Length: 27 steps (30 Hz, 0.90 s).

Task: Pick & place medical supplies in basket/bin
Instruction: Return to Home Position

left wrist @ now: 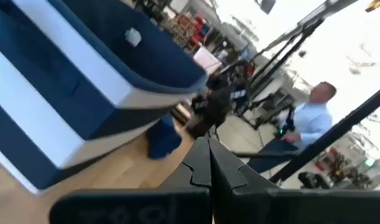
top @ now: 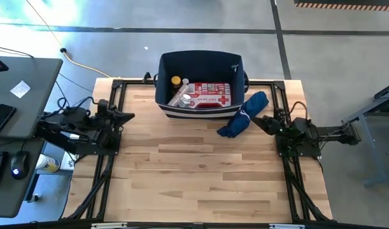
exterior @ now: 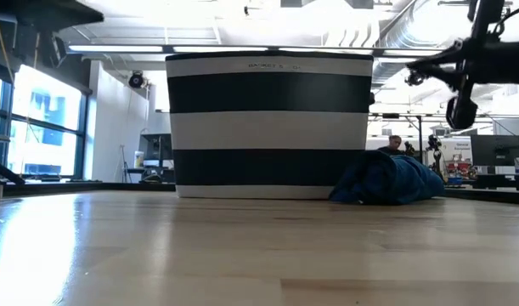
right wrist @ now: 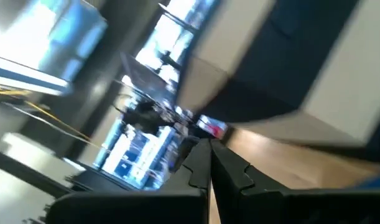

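Tabletop [top: 200, 178] bears one bin [top: 163, 76], perhaps four supplies [top: 210, 94].

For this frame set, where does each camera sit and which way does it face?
High: overhead, straight down on the wooden table; left arm and right arm at its sides.
Low: table height, facing the navy-and-white striped fabric bin; right arm top right.
Left wrist: past the shut left hand toward bin and royal-blue fabric bundle.
Right wrist: past the shut right hand toward the bin.
All four share the bin.
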Motion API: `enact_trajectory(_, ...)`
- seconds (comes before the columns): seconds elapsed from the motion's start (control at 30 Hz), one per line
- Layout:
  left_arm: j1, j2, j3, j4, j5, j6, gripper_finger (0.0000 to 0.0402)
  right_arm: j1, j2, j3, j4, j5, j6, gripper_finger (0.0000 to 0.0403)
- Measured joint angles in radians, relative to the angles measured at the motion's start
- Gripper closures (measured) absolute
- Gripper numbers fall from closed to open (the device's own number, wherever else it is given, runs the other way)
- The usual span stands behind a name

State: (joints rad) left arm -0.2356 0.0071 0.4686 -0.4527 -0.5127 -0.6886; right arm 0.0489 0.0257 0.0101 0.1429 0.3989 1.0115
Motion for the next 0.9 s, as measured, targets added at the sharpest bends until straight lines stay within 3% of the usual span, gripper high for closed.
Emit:
enact_trajectory(0.07, 0.0, 0.0, -0.009, 0.019, 0.009, -0.001, 0.038, -0.029, -0.004, 0.0, 0.044, -0.036, -0.03, 0.0403)
enact_trajectory(0.23, 0.0, 0.0, -0.118, 0.254, 0.101, 0.016, 0.038, -0.058, -0.004, 0.0, 0.087, -0.117, -0.115, 0.0403)
enact_trajectory(0.6, 0.004, 0.0, -0.452, 0.656, 0.237, -0.001, 0.038, -0.053, 0.001, 0.0, -0.028, -0.12, -0.437, 0.0403)
enact_trajectory(0.73, 0.097, 0.0, -0.454, 0.6, 0.295, -0.017, 0.038, -0.055, 0.001, 0.0, -0.029, -0.113, -0.612, 0.0402)
enact_trajectory(0.9, 0.303, -0.001, -0.455, 0.593, 0.529, -0.004, 0.038, -0.058, 0.001, 0.0, -0.051, -0.113, -0.679, 0.0402)
